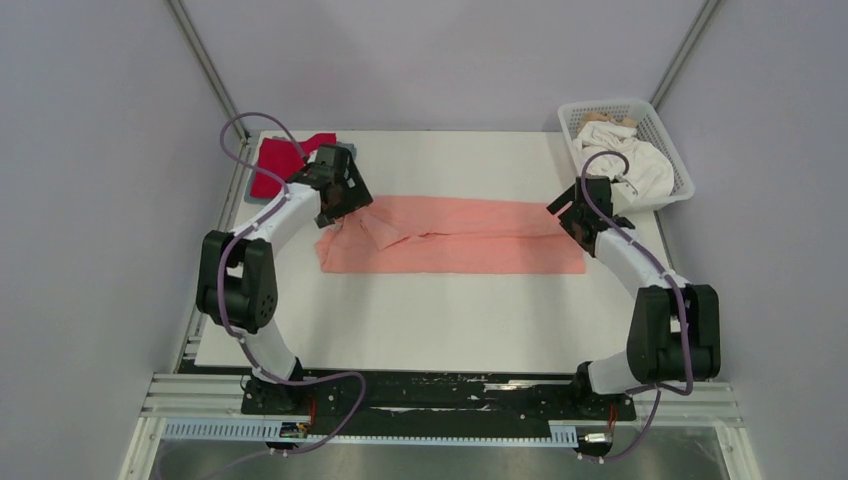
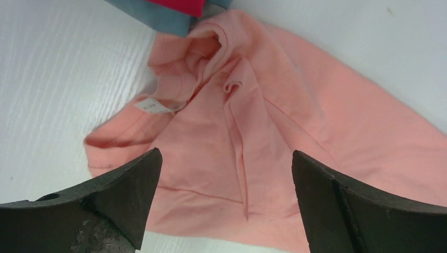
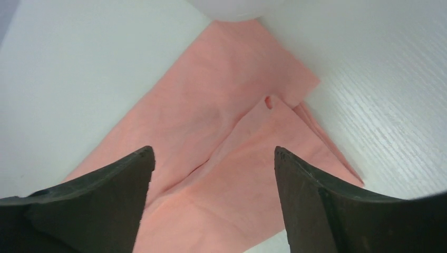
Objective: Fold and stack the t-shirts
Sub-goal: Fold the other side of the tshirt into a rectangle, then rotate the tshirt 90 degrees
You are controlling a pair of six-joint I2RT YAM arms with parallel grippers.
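A salmon-pink t-shirt point(image 1: 450, 235) lies across the table's middle as a long folded band. Its collar end with a white label shows in the left wrist view point(image 2: 263, 116); its hem end shows in the right wrist view point(image 3: 221, 142). My left gripper point(image 1: 345, 205) hovers open over the shirt's left end, jaws wide apart and empty point(image 2: 226, 174). My right gripper point(image 1: 572, 215) hovers open over the shirt's right end, empty point(image 3: 213, 174). A folded red t-shirt point(image 1: 285, 160) lies on a grey-blue one point(image 2: 158, 16) at the back left. White t-shirts point(image 1: 635, 165) sit in the basket.
A white plastic mesh basket point(image 1: 670, 140) stands at the back right corner, partly off the table. The white table point(image 1: 430, 320) has bare surface in front of the pink shirt. Grey walls close in both sides.
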